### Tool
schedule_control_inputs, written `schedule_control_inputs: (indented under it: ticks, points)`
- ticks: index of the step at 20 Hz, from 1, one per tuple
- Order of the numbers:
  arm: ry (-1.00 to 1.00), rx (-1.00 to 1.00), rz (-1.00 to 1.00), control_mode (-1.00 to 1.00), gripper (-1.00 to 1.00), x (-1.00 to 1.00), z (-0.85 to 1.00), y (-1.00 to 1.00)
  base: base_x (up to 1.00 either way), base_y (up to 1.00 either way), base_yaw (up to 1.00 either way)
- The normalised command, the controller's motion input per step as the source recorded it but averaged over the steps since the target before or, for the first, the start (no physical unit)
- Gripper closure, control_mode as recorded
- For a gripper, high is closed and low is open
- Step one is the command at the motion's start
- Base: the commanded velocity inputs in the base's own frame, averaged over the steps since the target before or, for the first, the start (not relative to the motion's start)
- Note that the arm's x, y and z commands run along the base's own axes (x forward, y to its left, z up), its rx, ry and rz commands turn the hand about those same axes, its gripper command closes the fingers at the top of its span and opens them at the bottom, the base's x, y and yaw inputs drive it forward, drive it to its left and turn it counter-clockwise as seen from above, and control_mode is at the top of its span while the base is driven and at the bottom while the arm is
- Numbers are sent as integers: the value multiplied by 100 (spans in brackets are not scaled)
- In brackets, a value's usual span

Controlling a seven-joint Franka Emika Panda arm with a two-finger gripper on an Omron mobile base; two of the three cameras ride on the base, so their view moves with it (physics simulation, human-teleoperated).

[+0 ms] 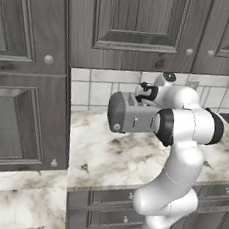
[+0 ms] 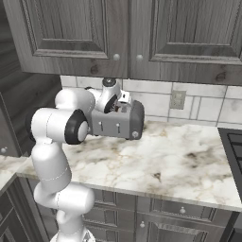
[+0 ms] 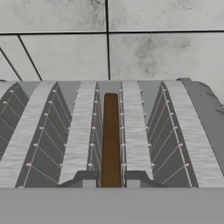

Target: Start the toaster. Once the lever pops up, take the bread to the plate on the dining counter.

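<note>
One bread (image 3: 110, 140) slice standing edge-up in the toaster (image 3: 131, 131) middle slot, by the worktop's (image 1: 126, 158) back wall; gripper (image 3: 110, 178) open around its near edge, presumably for lifting out.

- You can read no text, brand, number or sign on the toaster (image 1: 131, 113) — its front is plain.
- You find no writing on the cabinets (image 2: 127, 33) either.
</note>
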Motion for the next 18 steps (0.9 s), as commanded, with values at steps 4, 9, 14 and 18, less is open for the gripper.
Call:
schedule_control_inputs:
  ticks: [4,9,14,18]
  points:
    - [0,0,0,-100,100,0,0,0,0,0,0]
    - [0,0,0,-100,100,0,0,0,0,0,0]
    - [0,0,0,-100,100,0,0,0,0,0,0]
    - [0,0,0,-100,100,0,0,0,0,0,0]
